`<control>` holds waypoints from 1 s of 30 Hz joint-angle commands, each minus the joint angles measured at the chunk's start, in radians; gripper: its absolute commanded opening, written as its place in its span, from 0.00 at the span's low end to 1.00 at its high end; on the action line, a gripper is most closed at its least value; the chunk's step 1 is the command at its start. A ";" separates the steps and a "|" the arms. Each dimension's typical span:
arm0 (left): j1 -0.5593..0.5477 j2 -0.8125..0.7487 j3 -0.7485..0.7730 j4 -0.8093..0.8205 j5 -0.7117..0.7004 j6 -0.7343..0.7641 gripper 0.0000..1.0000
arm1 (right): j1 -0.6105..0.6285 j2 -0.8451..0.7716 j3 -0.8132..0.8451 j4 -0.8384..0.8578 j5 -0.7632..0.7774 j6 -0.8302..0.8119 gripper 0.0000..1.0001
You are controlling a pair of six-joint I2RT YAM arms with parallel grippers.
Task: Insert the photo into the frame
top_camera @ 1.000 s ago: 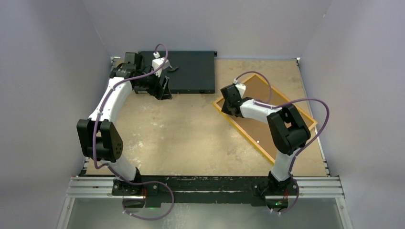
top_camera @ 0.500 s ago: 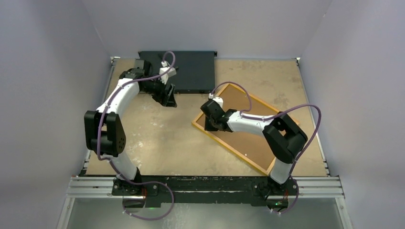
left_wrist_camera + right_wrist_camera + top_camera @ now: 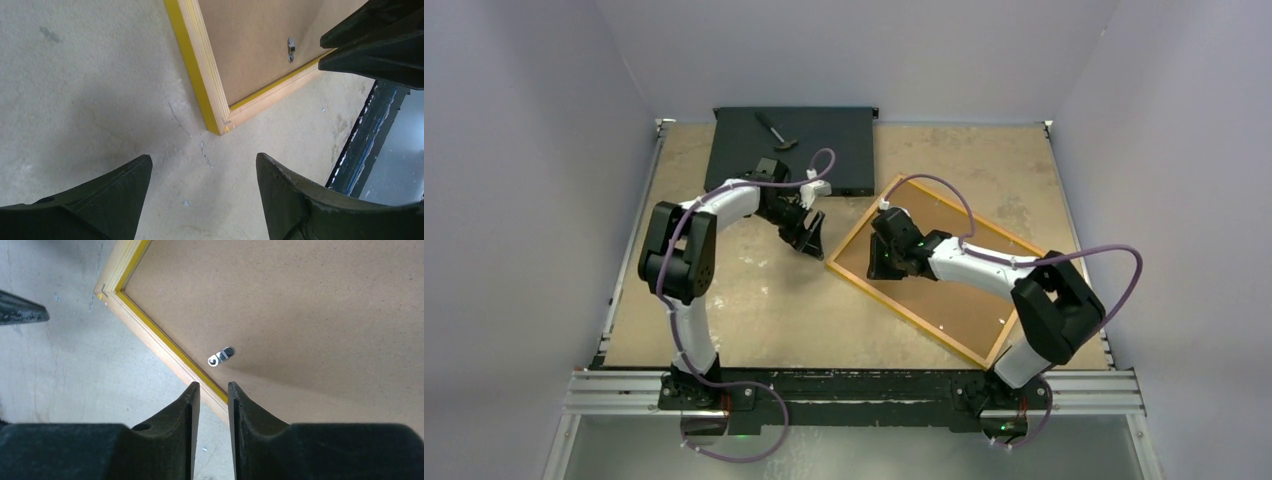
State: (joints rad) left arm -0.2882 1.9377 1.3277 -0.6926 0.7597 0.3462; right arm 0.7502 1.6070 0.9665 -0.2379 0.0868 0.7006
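From above, finds the frame (image 3: 911,316) lying back-up and askew on the right half of the tabletop (image 3: 754,300), one corner reaching toward the middle, the brown board (image 3: 969,218) seated inside the yellow border. Puts the right pincer (image 3: 879,268) low over that end of the frame and the left pincer (image 3: 812,240) just beside the same corner, over bare tabletop. Notes a black box (image 3: 844,150) at the far edge with a small tool (image 3: 774,128) on it. Shows no photo anywhere.

From the left wrist, looks down between widely spread fingers, nothing held, onto the frame's corner just ahead. Catches a small metal clip (image 3: 290,47) on the board, near the border.

From the right wrist, shows fingers parted by only a narrow slit, nothing clamped in it, tips over the border and close to a clip. Cannot tell whether the tips touch the wood.

Reads as preparation: frame laid out, back not yet opened. Calls next for swinging the clips aside and lifting the board out, probably with the left pincer steadying the corner. Only then calls for fetching the photo, wherever it lies. Needs a fine fingertip on so small a clip.
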 commanded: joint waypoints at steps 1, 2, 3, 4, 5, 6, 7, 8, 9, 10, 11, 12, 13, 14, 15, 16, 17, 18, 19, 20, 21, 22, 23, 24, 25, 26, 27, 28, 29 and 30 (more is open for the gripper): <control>-0.024 0.030 0.039 0.093 0.077 -0.055 0.72 | -0.057 -0.031 -0.078 0.102 -0.168 -0.069 0.31; -0.029 0.040 0.038 0.102 0.080 -0.060 0.70 | -0.067 -0.027 -0.090 0.117 -0.200 -0.076 0.32; -0.034 0.050 0.039 0.110 0.084 -0.067 0.68 | -0.075 -0.020 -0.093 0.123 -0.216 -0.082 0.32; -0.037 0.060 0.040 0.118 0.088 -0.071 0.66 | -0.080 -0.015 -0.097 0.135 -0.231 -0.090 0.32; -0.043 0.070 0.044 0.122 0.094 -0.073 0.63 | -0.084 -0.012 -0.102 0.146 -0.244 -0.095 0.32; -0.047 0.081 0.052 0.125 0.100 -0.076 0.61 | -0.090 -0.007 -0.106 0.154 -0.261 -0.097 0.32; -0.052 0.092 0.060 0.123 0.105 -0.076 0.59 | -0.095 -0.001 -0.108 0.162 -0.273 -0.104 0.32; -0.057 0.103 0.067 0.119 0.110 -0.074 0.57 | -0.098 0.004 -0.111 0.166 -0.280 -0.105 0.32; -0.060 0.113 0.075 0.114 0.114 -0.071 0.56 | -0.100 0.008 -0.112 0.174 -0.286 -0.106 0.32; -0.065 0.127 0.081 0.111 0.114 -0.068 0.54 | -0.102 0.011 -0.115 0.181 -0.290 -0.106 0.32; -0.068 0.137 0.088 0.109 0.114 -0.066 0.51 | -0.103 0.015 -0.117 0.188 -0.294 -0.107 0.32; -0.070 0.146 0.094 0.103 0.114 -0.061 0.48 | -0.105 0.018 -0.120 0.197 -0.298 -0.107 0.32; -0.072 0.154 0.100 0.099 0.114 -0.058 0.44 | -0.108 0.021 -0.122 0.204 -0.300 -0.106 0.32; -0.073 0.162 0.104 0.093 0.117 -0.055 0.41 | -0.110 0.024 -0.122 0.211 -0.300 -0.106 0.32; -0.074 0.169 0.108 0.088 0.121 -0.050 0.39 | -0.113 0.027 -0.122 0.215 -0.299 -0.108 0.32; -0.076 0.176 0.112 0.082 0.122 -0.046 0.37 | -0.116 0.030 -0.122 0.217 -0.299 -0.110 0.32; -0.078 0.181 0.115 0.078 0.121 -0.042 0.35 | -0.119 0.034 -0.120 0.218 -0.297 -0.113 0.32; -0.077 0.185 0.117 0.074 0.122 -0.039 0.33 | -0.123 0.037 -0.120 0.219 -0.296 -0.116 0.32; -0.078 0.187 0.119 0.070 0.123 -0.036 0.32 | -0.125 0.039 -0.121 0.223 -0.296 -0.118 0.32; -0.078 0.187 0.119 0.068 0.125 -0.034 0.30 | -0.127 0.040 -0.122 0.224 -0.295 -0.119 0.32; -0.078 0.187 0.119 0.068 0.124 -0.034 0.28 | -0.129 0.040 -0.121 0.223 -0.291 -0.121 0.32; -0.078 0.187 0.119 0.067 0.124 -0.032 0.26 | -0.132 0.041 -0.118 0.223 -0.289 -0.122 0.32; -0.080 0.187 0.119 0.067 0.125 -0.031 0.25 | -0.135 0.041 -0.118 0.219 -0.285 -0.124 0.32; -0.080 0.187 0.119 0.065 0.125 -0.030 0.25 | -0.139 0.039 -0.117 0.219 -0.281 -0.125 0.32; -0.080 0.187 0.120 0.064 0.126 -0.029 0.24 | -0.141 0.037 -0.119 0.221 -0.280 -0.125 0.33; -0.080 0.187 0.120 0.062 0.127 -0.028 0.23 | -0.142 0.036 -0.120 0.227 -0.279 -0.125 0.33; -0.081 0.187 0.121 0.060 0.127 -0.027 0.22 | -0.143 0.037 -0.120 0.232 -0.279 -0.125 0.33; -0.081 0.187 0.122 0.057 0.127 -0.024 0.21 | -0.142 0.040 -0.120 0.233 -0.282 -0.125 0.33; -0.081 0.186 0.123 0.054 0.127 -0.021 0.20 | -0.143 0.046 -0.118 0.234 -0.288 -0.125 0.33; -0.081 0.186 0.122 0.053 0.127 -0.018 0.20 | -0.143 0.053 -0.114 0.234 -0.293 -0.127 0.33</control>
State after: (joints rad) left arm -0.3614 2.1136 1.4235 -0.6228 0.8673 0.2813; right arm 0.6140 1.6375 0.8577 -0.0158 -0.2012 0.5995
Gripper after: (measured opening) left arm 0.248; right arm 0.328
